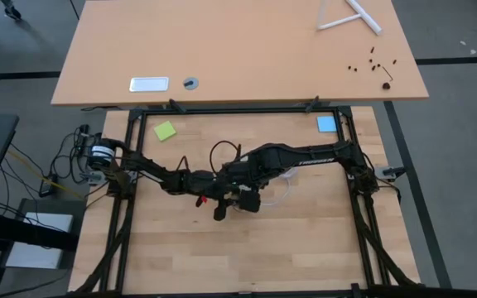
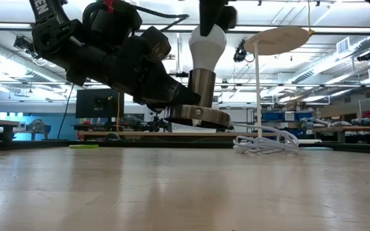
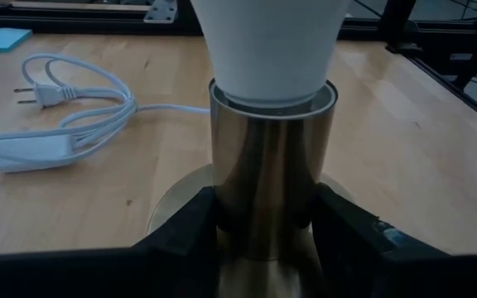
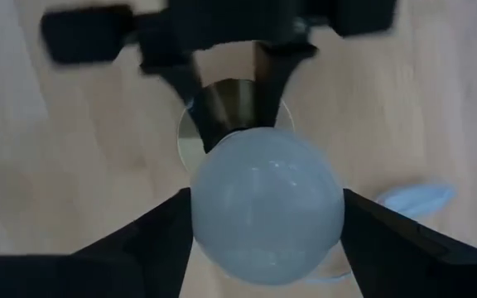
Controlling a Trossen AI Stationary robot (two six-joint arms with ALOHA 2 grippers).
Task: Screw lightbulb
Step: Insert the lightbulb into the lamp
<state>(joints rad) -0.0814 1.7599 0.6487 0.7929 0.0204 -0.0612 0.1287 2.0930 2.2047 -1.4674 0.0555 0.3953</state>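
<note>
The wooden table [image 1: 305, 248] lies below the lifted socket, with both dark arms meeting near its centre. The left gripper [image 3: 265, 217] reaches in from nine o'clock and is clamped on the upright brass socket tube [image 3: 270, 165], one finger on each side, just above the round base disc [image 2: 198, 117]. The right gripper [image 4: 265, 217] comes in from three o'clock and hangs straight over the socket; its fingers [image 4: 151, 240] flank the globe of the lightbulb [image 4: 265, 207], touching or just beside the glass, and I cannot tell whether they grip it. The lightbulb stands upright, its narrow end down in the socket mouth. A white cord [image 3: 73, 108] with plug lies coiled at about two o'clock from the socket.
</note>
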